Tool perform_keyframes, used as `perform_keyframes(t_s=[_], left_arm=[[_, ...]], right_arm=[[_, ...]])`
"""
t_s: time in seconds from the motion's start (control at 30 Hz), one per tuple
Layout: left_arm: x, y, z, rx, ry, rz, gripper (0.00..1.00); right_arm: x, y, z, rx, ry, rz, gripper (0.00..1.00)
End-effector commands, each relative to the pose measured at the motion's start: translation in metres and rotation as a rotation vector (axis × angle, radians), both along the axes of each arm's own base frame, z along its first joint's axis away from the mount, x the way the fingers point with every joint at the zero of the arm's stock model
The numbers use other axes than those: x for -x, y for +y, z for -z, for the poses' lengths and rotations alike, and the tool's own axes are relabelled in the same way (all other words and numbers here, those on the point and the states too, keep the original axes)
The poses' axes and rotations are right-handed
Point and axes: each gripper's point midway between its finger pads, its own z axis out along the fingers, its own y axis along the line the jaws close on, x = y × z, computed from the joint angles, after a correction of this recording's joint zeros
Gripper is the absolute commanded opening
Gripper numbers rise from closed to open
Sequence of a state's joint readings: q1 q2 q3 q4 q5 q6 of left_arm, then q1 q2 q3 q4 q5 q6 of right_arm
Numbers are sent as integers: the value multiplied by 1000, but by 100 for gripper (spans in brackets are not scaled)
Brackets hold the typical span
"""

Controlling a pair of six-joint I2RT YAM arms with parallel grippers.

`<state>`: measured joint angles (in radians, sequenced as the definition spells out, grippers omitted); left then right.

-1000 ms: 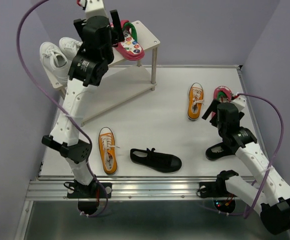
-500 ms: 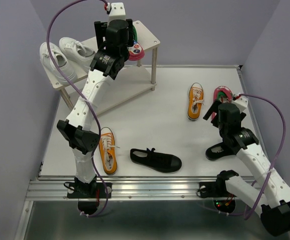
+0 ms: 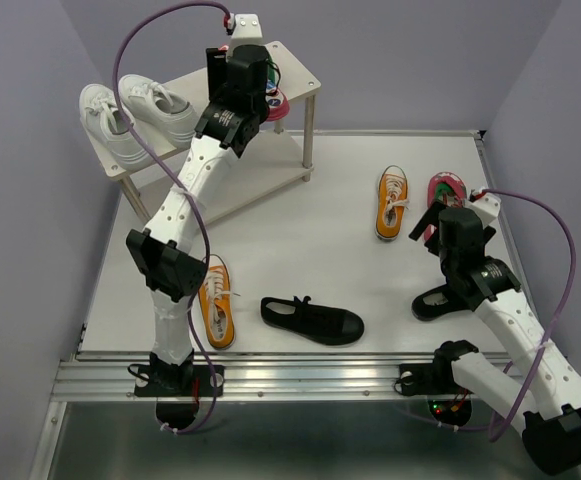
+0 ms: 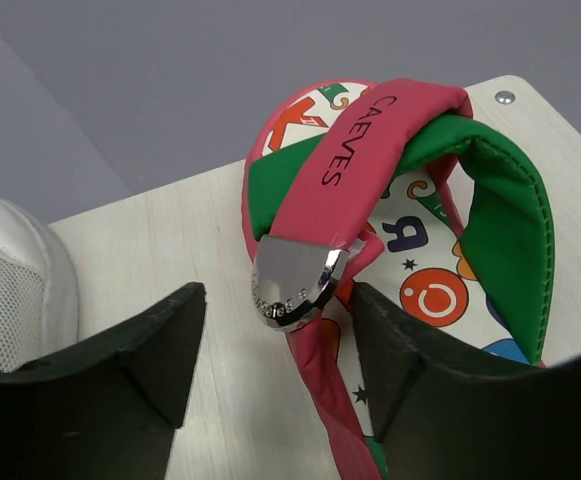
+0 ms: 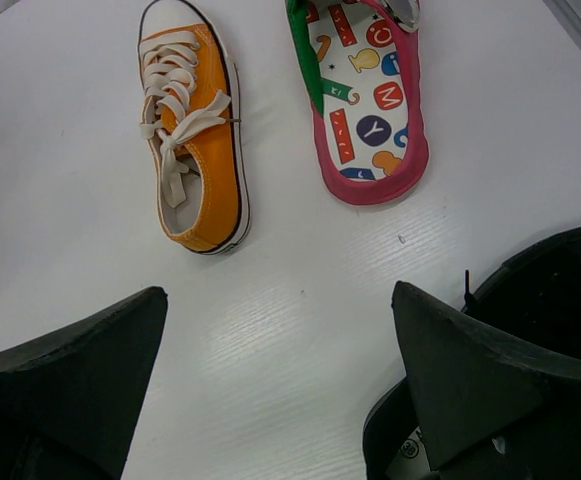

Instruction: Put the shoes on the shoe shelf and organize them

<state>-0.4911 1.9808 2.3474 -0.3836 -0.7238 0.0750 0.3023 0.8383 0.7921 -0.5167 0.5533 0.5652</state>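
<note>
Left wrist: spread left pincer (image 4: 275,330) straddles flip-flop (image 4: 410,235) strap on shelf (image 4: 170,230).

Flip-flop (image 4: 400,230) straps are showing matt pink and green, stitched at the edges; the clasp (image 4: 295,282) is gleaming as polished metal; the insole is presenting a smooth printed face. Shelf (image 4: 160,240) board is reading as pale, matt wood grain. White sneaker (image 4: 5,300) is showing mesh cloth. Orange sneaker (image 5: 208,170) is presenting canvas, woven laces and a smooth rubber toe. Worktop (image 5: 290,330) is giving a faint sheen over fine grain.
</note>
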Motion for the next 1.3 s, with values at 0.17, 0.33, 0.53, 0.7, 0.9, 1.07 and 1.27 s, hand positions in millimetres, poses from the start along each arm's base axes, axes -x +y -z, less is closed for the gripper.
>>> perform_keyframes(t_s=[0.17,0.33,0.53,0.7,0.9,1.07,1.27], left_arm=[[10,16,-17,23,-55,-83,20],[28,36,-37,41,-109,-161,0],[36,50,-37,68,-138,-255,0],[31,52,-36,177,-203,-299,0],[19,49,-33,184,-211,-321,0],[16,56,-30,177,-221,-350,0],[11,65,-28,188,-226,-357,0]], right_arm=[[0,-3,-7,-7,-25,25,100],[-2,-2,-3,-4,-11,21,100],[-7,2,1,-10,-4,8,100],[-7,0,1,9,0,10,100],[-2,-6,-4,32,-9,25,100],[-3,-5,0,32,3,20,100],[-8,-2,4,35,21,8,100]])
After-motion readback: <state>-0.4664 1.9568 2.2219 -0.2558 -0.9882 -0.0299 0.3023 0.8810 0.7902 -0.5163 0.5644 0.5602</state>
